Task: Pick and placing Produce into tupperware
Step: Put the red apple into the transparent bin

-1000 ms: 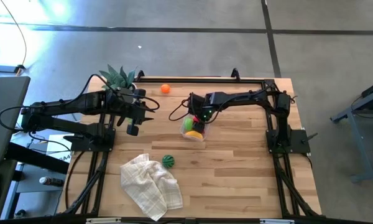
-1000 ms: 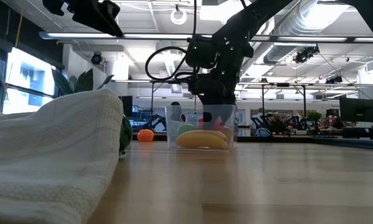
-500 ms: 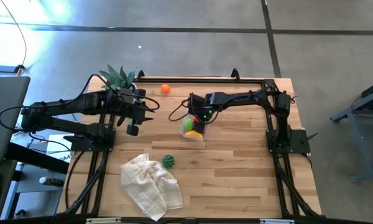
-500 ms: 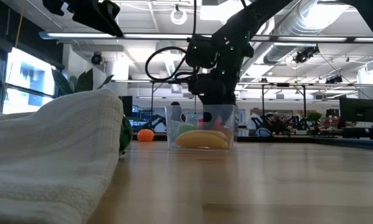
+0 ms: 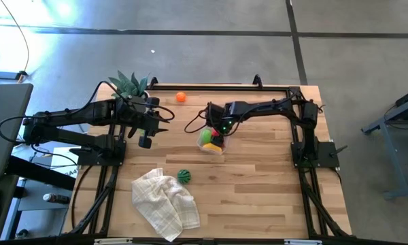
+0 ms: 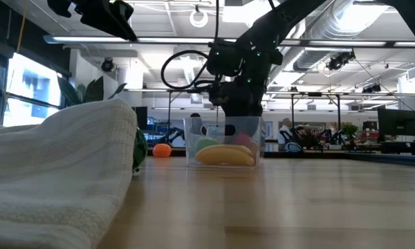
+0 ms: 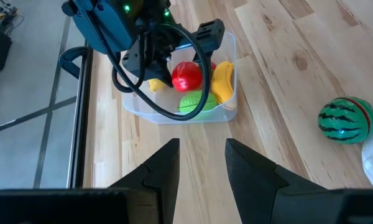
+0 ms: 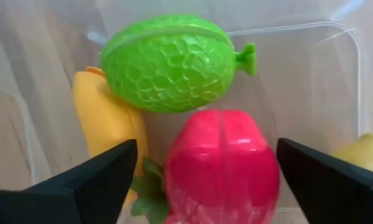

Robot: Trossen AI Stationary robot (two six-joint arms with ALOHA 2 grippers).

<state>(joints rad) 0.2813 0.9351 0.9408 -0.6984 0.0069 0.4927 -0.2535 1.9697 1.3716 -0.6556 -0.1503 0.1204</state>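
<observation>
Tupperware [image 5: 211, 144] sits near the middle of the wooden table [image 5: 258, 184], and it's already got a few bits of produce in it: a yellow banana [image 8: 105, 121], a bumpy green piece [image 8: 168, 62], a red piece [image 8: 221, 165] and something pale yellow at the edge of the right wrist view. The right gripper [image 5: 219, 131] hangs right over the tub with its fingers [image 8: 81, 180] spread wide apart, gripping nothing, and the red piece lies loose between them. The left gripper [image 5: 149, 129] waits well off to the side near the spiky plant [image 5: 129, 84], fingers parted, empty. Still out on the table: 1 orange ball [image 5: 181, 97] by the far edge, and 1 striped green melon [image 5: 183, 175] just beside the white checked cloth [image 5: 164, 201].
</observation>
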